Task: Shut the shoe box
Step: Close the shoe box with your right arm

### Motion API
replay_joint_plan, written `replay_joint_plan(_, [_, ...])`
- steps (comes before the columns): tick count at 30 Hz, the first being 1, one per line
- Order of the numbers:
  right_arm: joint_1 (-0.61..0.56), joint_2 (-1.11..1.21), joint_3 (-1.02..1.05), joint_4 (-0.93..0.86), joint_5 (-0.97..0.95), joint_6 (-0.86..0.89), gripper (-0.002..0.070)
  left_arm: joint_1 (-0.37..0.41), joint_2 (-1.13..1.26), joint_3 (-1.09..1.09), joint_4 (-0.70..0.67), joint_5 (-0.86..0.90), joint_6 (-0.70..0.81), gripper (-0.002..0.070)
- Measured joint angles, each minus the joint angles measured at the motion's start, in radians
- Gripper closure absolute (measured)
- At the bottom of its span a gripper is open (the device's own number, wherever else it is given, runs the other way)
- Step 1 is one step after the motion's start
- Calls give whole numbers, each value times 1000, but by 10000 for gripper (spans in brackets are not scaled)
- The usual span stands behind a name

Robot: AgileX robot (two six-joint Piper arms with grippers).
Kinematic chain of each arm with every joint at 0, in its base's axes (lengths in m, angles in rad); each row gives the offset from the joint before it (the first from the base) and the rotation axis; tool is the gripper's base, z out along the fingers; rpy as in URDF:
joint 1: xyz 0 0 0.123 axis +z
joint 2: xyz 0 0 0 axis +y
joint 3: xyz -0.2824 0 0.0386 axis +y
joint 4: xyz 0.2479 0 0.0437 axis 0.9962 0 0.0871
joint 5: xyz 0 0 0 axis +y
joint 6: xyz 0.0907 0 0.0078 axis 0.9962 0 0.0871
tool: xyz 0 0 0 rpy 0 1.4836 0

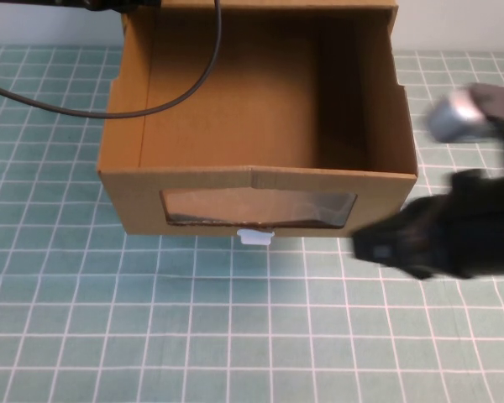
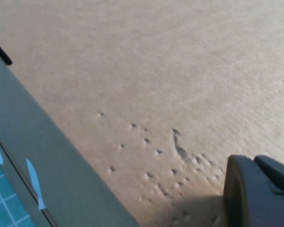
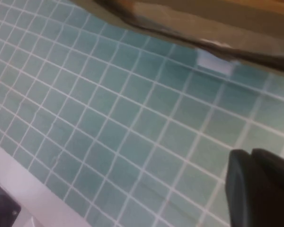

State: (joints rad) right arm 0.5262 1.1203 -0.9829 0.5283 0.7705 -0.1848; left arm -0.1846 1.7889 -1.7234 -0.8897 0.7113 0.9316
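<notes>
Brown cardboard shoe box (image 1: 256, 159) sits mid-mat with its drawer pulled out, not yet shut. My right gripper (image 1: 378, 243) hangs by its front corner, my left gripper (image 2: 255, 189) against cardboard; fingers indiscernible.

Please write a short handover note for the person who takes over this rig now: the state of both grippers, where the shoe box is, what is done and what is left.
Left gripper: close over a bare cardboard surface; not in the high view. Holds nothing visible.
Right gripper: high over the green grid mat, by the front right corner of the shoe box, blurred. Holds nothing visible.
Shoe box: drawer pulled out toward the robot, empty, front panel with clear window facing the robot, white pull tab below it. A black cable hangs across the open top.
Done: nothing visible yet.
Left: push the front panel back until the drawer is shut.
</notes>
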Motion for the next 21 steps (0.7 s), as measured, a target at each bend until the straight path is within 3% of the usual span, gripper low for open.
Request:
replay_joint_plan(5, [113,126,-66,-39,-129,29,687,0,0,0,0,1,0,680])
replay_joint_plan(21, [121,370,-309,-120,-198,32,687,0,0,-1,0,5,0,680])
